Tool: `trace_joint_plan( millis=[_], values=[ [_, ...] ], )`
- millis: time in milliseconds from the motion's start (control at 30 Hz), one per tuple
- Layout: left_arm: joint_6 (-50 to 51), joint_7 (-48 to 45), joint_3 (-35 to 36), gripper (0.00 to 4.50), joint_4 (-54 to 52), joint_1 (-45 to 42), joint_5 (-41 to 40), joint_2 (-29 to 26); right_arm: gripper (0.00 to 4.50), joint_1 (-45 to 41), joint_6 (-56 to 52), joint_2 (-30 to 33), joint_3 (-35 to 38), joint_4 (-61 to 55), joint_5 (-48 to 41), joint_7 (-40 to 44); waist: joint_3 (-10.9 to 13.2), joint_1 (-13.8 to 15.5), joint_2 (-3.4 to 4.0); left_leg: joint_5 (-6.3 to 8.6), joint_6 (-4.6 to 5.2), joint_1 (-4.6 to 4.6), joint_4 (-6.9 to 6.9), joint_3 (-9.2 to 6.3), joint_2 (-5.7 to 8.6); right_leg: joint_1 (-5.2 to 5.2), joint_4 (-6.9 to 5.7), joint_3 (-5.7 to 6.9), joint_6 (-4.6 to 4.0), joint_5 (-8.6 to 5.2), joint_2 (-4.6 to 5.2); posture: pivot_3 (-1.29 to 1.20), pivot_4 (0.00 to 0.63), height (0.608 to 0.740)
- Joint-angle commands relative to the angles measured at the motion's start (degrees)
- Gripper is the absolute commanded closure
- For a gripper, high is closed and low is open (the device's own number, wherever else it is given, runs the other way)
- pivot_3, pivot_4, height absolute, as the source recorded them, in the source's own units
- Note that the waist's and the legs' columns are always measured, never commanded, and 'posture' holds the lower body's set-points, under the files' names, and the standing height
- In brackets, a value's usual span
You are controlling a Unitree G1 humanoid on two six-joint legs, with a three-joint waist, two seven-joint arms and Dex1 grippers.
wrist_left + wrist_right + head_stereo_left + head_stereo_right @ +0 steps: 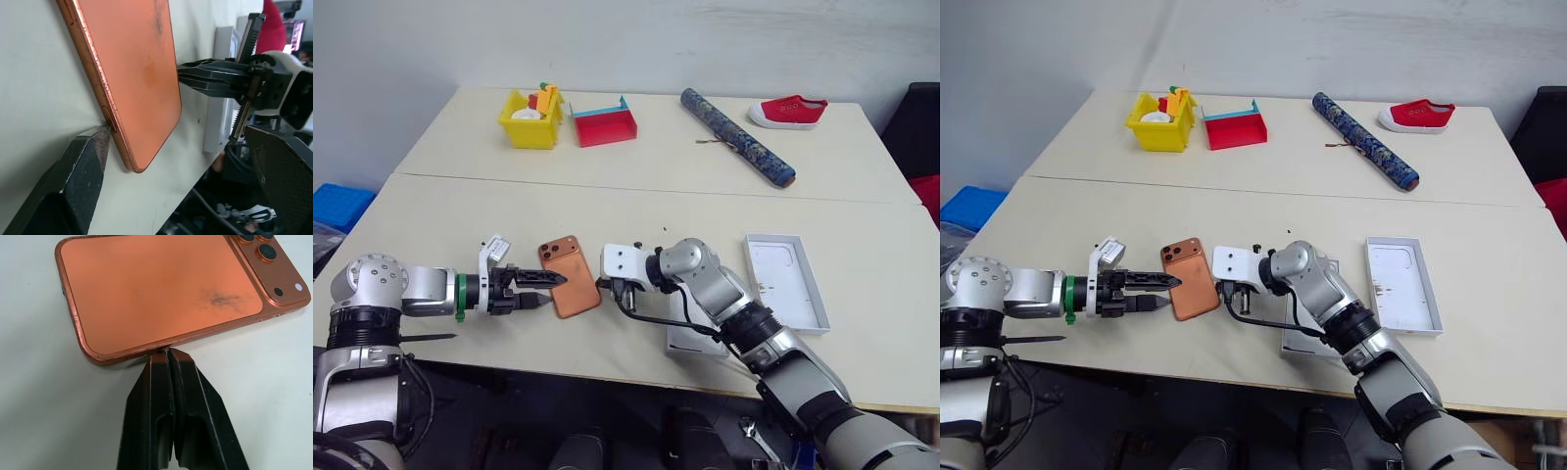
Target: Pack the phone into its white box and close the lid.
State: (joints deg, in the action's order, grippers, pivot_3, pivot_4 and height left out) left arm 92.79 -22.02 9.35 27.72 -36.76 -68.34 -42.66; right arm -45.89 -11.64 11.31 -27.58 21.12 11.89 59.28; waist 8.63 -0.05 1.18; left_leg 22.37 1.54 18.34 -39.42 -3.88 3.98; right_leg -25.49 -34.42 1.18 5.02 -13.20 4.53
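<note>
Plainly, the phone (pixel 570 276) (flat on the table (pixel 431 225)) could be skidded away: right gripper (pixel 167 352) pressed shut against one edge, left gripper (pixel 548 289) spread wide at the other.

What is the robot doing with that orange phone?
The phone lies face down on the table, and the robot has a gripper on each side of it. The shut right gripper presses its tips against one long edge, while the open left gripper comes in from the other side, one finger at that edge. The lid lies open further right. Nothing is packed yet.
</note>
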Motion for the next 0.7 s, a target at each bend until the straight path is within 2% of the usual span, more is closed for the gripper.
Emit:
trace_joint_plan(
  millis=[33,200,333,533,700],
  values=[
    [-0.29,-2.80,-0.08,0.00,-2.08,-1.55,-6.50,4.78,4.44,0.12,1.14,-3.27,-1.92,-1.83,-1.96,1.39,0.01,-0.03,-0.01,0.00,0.00,0.01,0.01,-0.02,0.01,0.00,0.00,0.00,0.00,0.00,0.00,0.00,0.150,0.740],
    [-0.29,-3.75,2.49,0.00,-2.69,-1.61,-8.21,4.16,4.44,0.52,1.35,-3.58,-1.63,-2.14,-1.71,1.83,0.12,-0.28,-0.20,0.00,-0.01,0.05,0.09,-0.06,0.01,-0.08,0.01,0.01,0.00,0.00,0.00,0.00,0.150,0.740],
    [-0.29,-2.62,2.13,0.00,-2.56,-1.43,-6.03,2.75,4.44,0.39,1.81,-3.46,-1.52,-1.69,-1.38,1.79,0.17,-0.39,-0.28,-0.01,-0.04,0.05,0.14,-0.06,-0.03,-0.11,0.05,0.05,0.00,0.00,0.00,0.00,0.150,0.740],
    [-0.29,-2.70,-0.41,0.00,-6.59,1.01,-1.19,-4.39,4.44,-0.09,2.45,-2.85,-1.43,-1.04,-0.79,1.48,0.28,-1.62,-0.47,0.00,-0.09,0.07,0.23,-0.07,-0.12,-0.11,0.18,0.04,0.00,0.00,0.01,0.00,0.150,0.740],
    [-0.29,-6.39,-2.25,0.00,-7.96,2.37,2.56,-13.49,4.44,-0.92,3.66,-2.34,-1.25,0.72,0.05,0.43,0.35,-2.81,-0.65,0.10,-0.30,0.04,0.35,-0.34,-0.13,-0.34,0.37,0.04,0.00,0.00,-0.13,0.00,0.150,0.740]
  ],
)
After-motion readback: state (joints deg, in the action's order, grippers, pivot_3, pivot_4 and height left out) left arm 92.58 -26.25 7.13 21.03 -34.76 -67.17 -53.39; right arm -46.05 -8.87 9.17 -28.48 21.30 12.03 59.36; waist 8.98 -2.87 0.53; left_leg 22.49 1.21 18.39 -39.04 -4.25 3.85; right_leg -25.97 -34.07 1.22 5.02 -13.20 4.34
